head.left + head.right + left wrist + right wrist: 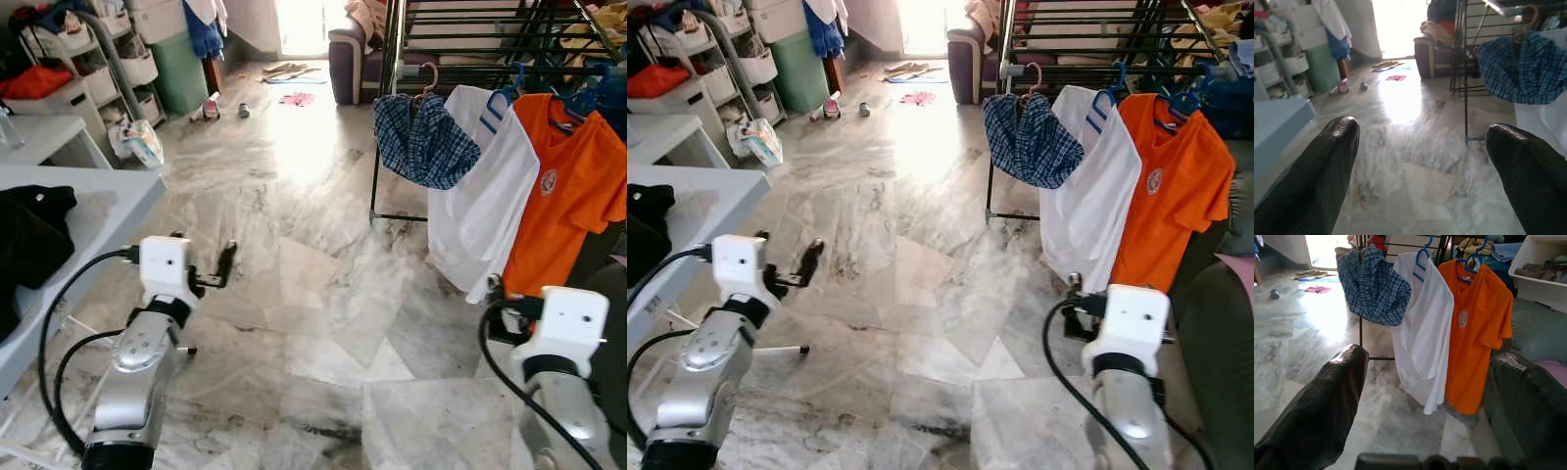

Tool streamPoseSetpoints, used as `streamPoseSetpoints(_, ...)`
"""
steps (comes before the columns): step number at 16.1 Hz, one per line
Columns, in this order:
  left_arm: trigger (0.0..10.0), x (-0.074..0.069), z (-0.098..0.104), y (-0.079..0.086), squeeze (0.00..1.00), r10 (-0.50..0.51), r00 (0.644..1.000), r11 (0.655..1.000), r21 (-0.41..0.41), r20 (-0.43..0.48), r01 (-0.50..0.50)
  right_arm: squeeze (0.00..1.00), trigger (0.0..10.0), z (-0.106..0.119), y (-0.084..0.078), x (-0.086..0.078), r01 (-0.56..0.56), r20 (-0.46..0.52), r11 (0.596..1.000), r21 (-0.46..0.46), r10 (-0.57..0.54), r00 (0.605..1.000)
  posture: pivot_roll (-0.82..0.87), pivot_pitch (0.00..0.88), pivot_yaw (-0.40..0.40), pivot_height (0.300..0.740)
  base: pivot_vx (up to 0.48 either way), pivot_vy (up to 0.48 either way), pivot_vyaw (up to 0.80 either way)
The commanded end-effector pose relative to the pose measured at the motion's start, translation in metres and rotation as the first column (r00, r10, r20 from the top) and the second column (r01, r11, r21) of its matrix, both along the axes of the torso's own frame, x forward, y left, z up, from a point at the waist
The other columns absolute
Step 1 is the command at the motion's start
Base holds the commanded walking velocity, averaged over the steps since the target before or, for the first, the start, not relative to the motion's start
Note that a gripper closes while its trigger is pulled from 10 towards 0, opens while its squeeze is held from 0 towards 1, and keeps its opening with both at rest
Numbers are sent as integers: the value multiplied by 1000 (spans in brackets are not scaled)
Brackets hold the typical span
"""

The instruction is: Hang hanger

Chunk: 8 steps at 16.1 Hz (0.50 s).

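Orange shirt (566, 191), white shirt (482, 211), blue plaid garment (423, 140), grey-veined marble floor (294, 255)

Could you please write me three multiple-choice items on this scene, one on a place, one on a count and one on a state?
1. Where does the orange T-shirt hang?
A. Between the other two garments
B. At the rack's right end, beside the white shirt
C. On the purple sofa

2. How many garments hang on the drying rack?
A. Three
B. One
C. Five

3. How do the jaws of the left gripper stand?
A. Shut on a hanger
B. Shut on nothing
C. Open, holding nothing

Answers: 1 B, it hangs to the right of the white shirt and the blue checked garment. 2 A, checked, white, orange. 3 C, the left wrist view shows bare floor between the fingers.
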<state>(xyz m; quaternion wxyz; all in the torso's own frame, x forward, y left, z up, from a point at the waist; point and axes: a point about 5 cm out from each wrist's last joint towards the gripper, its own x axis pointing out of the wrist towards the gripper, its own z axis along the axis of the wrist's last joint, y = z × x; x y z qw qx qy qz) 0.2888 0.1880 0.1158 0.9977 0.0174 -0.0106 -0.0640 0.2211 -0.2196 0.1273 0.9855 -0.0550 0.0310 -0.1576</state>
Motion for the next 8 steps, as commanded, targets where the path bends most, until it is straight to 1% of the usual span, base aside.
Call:
streamPoseSetpoints(1, 10000, -4, 1, 5, 0, 19, 1000, 1000, 8, 10, -19, 0, 10000, 1, -1, 2, -10, -11, 1000, 10, 10, 1000, -101, 50, 45, 740, 0, 0, 0)
streamPoseSetpoints(3, 10000, -5, 3, 0, 0, -3, 1000, 999, -35, 17, 3, 0, 10000, 4, 2, 8, -40, -3, 999, 4, 40, 999, -97, 56, 32, 740, 0, 0, 0)
streamPoseSetpoints(4, 10000, -5, 5, -5, 0, -19, 999, 998, -55, 30, 21, 0, 10000, 6, 7, 12, -70, 4, 997, 23, 70, 998, -97, 56, 32, 740, 0, 0, 0)
streamPoseSetpoints(5, 10000, -4, 6, -10, 0, -35, 999, 998, -54, 36, 37, 0, 10000, 4, 10, 13, -77, -4, 996, 44, 77, 997, -99, 58, 29, 740, 240, 0, 0)
streamPoseSetpoints(8, 10000, -3, 9, -19, 0, -88, 995, 994, -60, 49, 91, 0, 10000, 5, 14, 16, -84, 1, 995, 54, 84, 996, -101, 57, 37, 740, 345, 0, -746)
